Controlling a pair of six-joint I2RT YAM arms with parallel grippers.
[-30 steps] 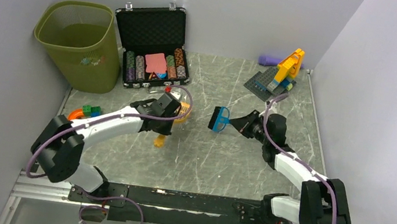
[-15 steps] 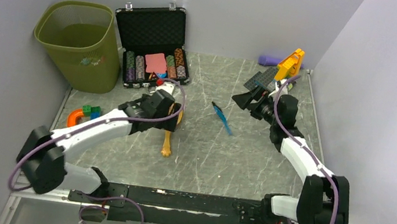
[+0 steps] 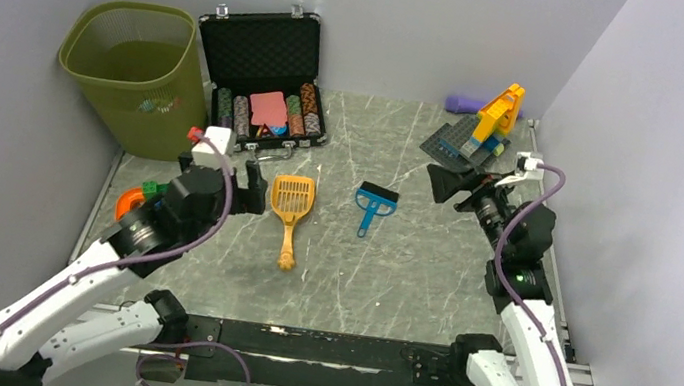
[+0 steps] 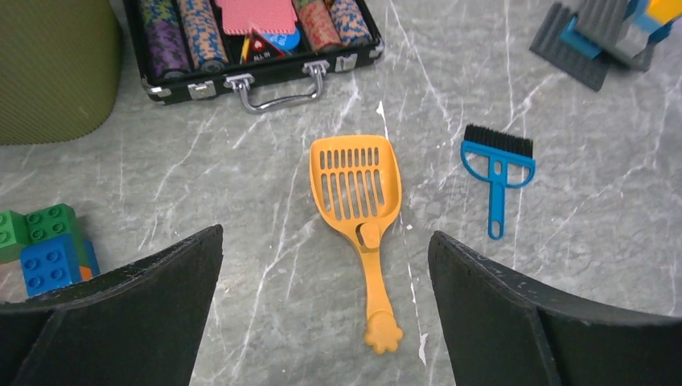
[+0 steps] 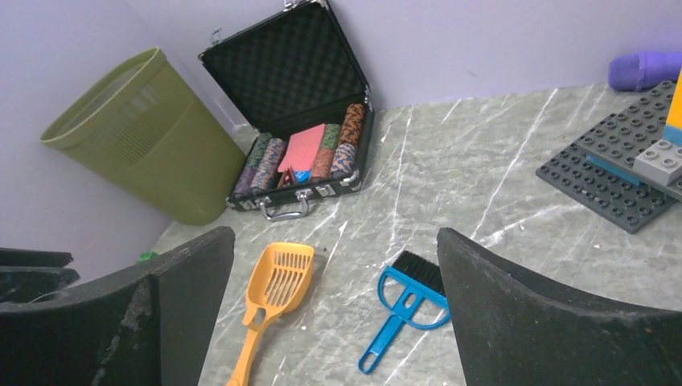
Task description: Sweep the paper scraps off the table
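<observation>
No paper scraps show on the grey-green marble table (image 3: 389, 260); only tiny white specks lie on it. An orange slotted scoop (image 3: 291, 204) (image 4: 358, 193) (image 5: 277, 281) lies flat at the middle, handle toward me. A blue hand brush (image 3: 374, 201) (image 4: 497, 157) (image 5: 406, 301) with black bristles lies just right of it. My left gripper (image 3: 240, 189) (image 4: 326, 233) is open and empty, raised left of the scoop. My right gripper (image 3: 445, 182) (image 5: 335, 233) is open and empty, raised right of the brush.
An olive mesh bin (image 3: 133, 73) stands at the back left. An open black case of poker chips (image 3: 268, 82) is beside it. Toy bricks (image 3: 141, 195) lie at the left edge. A brick model on a grey baseplate (image 3: 472, 136) and a purple object (image 3: 467, 103) are at the back right.
Both grippers have opened and let go: the scoop and the brush now lie on the table. Both arms have drawn back, the left to the left, the right to the right.
</observation>
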